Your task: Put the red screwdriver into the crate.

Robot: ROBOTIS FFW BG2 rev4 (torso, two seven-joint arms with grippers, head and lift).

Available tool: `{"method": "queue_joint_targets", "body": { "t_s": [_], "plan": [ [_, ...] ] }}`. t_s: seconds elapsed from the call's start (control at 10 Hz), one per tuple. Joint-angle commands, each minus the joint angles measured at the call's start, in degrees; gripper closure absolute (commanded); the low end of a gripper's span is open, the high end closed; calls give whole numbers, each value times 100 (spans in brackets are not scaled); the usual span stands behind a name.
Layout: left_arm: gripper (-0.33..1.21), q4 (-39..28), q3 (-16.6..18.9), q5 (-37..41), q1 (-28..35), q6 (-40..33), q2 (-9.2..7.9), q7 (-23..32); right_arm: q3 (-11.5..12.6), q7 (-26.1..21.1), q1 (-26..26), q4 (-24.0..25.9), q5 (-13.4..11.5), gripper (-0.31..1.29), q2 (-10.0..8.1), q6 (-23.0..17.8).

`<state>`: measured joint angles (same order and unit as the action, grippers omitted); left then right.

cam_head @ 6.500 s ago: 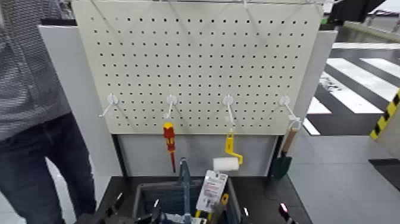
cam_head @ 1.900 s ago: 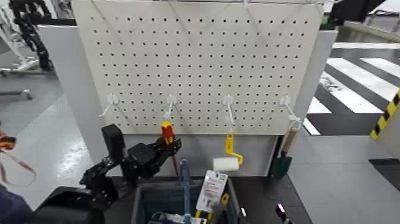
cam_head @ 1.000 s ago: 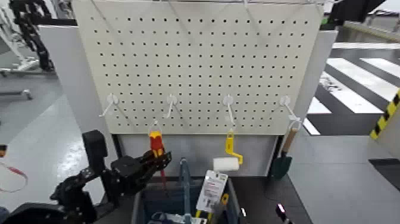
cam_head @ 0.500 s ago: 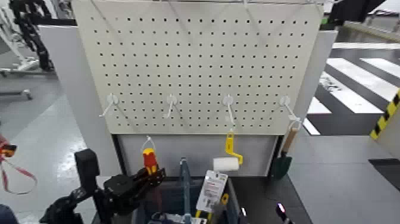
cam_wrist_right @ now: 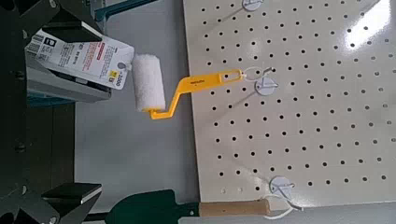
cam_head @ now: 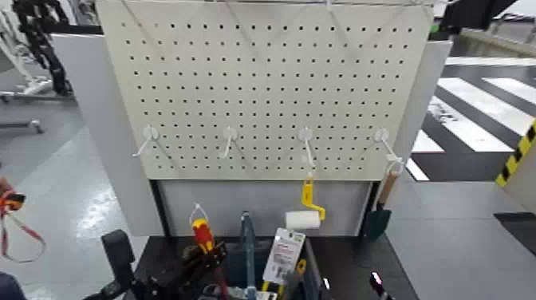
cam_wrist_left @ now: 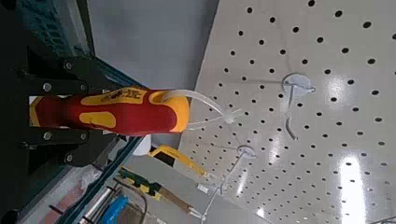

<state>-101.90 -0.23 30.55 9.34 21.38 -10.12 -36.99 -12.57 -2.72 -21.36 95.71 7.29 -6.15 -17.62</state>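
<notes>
Transport step: left claw (cam_head: 199, 259) is clamped on the red screwdriver (cam_head: 202, 235), upright at the crate (cam_head: 313, 279) rim, 9 o'clock side. Next: lower inside, release. Right claw is open and empty.

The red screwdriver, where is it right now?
In the head view, the red screwdriver is low and left of centre, held in the left hand above the crate.

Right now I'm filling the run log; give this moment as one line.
left gripper: shut on red screwdriver | screwdriver: off hook, above crate | right gripper: open, empty | paint roller: hanging on pegboard
</notes>
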Motion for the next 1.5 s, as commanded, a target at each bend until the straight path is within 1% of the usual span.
{"method": "queue_joint_targets", "body": {
  "t_s": [0.1, 0.3, 0.7, 0.8, 0.9, 1.0, 1.1, 1.5],
  "plan": [
    [119, 372, -73, 258, -37, -2, 1, -80, 0, 8, 0, 0, 0, 16, 0, 4],
    [119, 592, -117, 478, -160, 279, -16, -229, 0, -1, 0, 0, 0, 16, 9, 4],
    [117, 636, -108, 671, -186, 552, -25, -221, 0, 8, 0, 0, 0, 16, 9, -5],
    [96, 627, -91, 671, -178, 543, -34, -203, 0, 8, 0, 0, 0, 16, 9, -5],
    [61, 627, -100, 662, -178, 490, -43, -203, 0, 8, 0, 0, 0, 16, 9, -5],
    [29, 618, -100, 671, -178, 429, -43, -203, 0, 8, 0, 0, 9, 16, 9, -5],
    [11, 610, -91, 671, -178, 385, -43, -194, 0, 8, 0, 0, 9, 16, 9, -5],
    [13, 583, -65, 680, -169, 191, -43, -177, 0, 8, -9, 0, 18, 16, 9, -14]
  ]
}}
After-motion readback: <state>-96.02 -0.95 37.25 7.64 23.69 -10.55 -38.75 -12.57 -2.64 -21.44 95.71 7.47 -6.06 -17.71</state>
